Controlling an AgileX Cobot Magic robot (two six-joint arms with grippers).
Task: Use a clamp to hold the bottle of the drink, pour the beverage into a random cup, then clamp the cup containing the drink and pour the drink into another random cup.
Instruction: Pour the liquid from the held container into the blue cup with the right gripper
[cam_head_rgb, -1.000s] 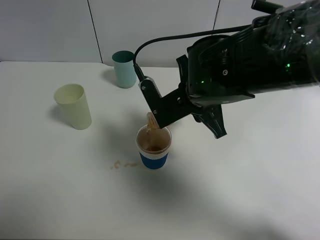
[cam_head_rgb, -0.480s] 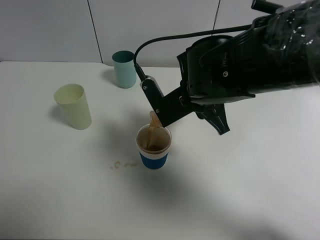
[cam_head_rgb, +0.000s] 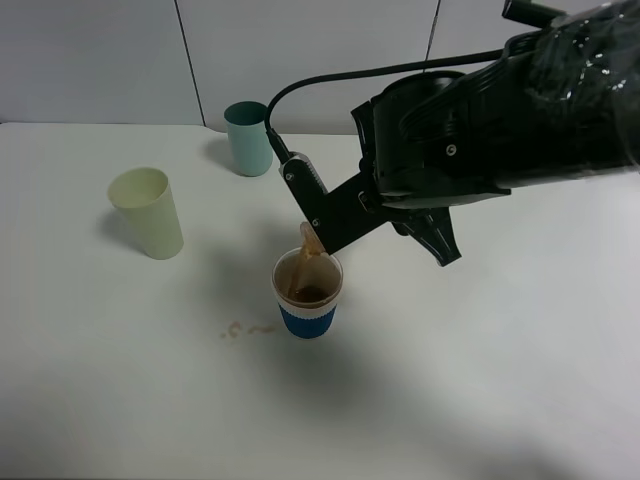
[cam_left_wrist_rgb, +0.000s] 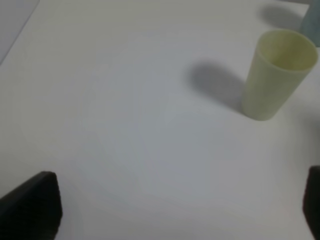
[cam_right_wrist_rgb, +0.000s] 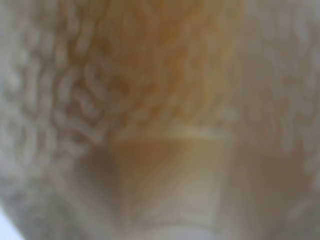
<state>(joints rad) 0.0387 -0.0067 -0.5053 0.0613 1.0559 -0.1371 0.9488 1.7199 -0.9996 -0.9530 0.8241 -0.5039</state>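
From the high camera, your right gripper (cam_head_rgb: 312, 208) is clamped shut on the bottle (cam_head_rgb: 309, 240), tipped mouth-down right over the blue-sleeved cup (cam_head_rgb: 308, 298) near the middle of the table (cam_head_rgb: 480, 380). That steep tilt is what feeds the brown beverage (cam_head_rgb: 307, 293) into it, and I judge the first pour is underway. A few brown drips (cam_head_rgb: 245, 328) lie on the table just beside the cup, on its left-edge side. The pale green tumbler (cam_head_rgb: 149, 213) stands empty-looking well apart toward the left edge, and the teal cup (cam_head_rgb: 248, 138) sits at the far edge. Your left wrist camera adds what the high one lacks: the left gripper (cam_left_wrist_rgb: 170, 212) with its jaws spread wide and nothing between them, parked short of the tumbler. Your right wrist camera is filled by a blurred close-up of the bottle's wall with amber liquid behind it, which confirms the grip but shows no cup.
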